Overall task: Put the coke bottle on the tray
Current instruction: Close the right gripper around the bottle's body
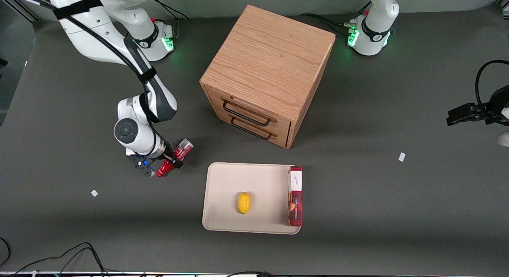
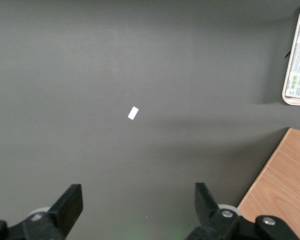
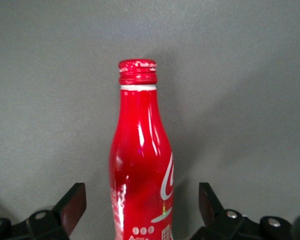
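The coke bottle (image 1: 175, 157), slim and red with white script, lies tilted on the dark table beside the tray, toward the working arm's end. Its silvery base end points toward the cabinet. My right gripper (image 1: 171, 160) is down over the bottle's middle. In the right wrist view the bottle (image 3: 140, 165) stands between the two black fingers (image 3: 72, 200), with a gap on each side, so the gripper (image 3: 140, 200) is open around it. The red cap (image 3: 137, 71) shows plainly. The cream-beige tray (image 1: 222, 177) lies nearer the front camera than the cabinet.
A yellow lemon (image 1: 243, 202) lies on the tray. A long red box with a white end (image 1: 295, 195) rests along the tray's edge toward the parked arm. The wooden drawer cabinet (image 1: 266, 70) stands mid-table. Small white paper scraps (image 1: 94, 193) (image 1: 402, 157) lie on the table.
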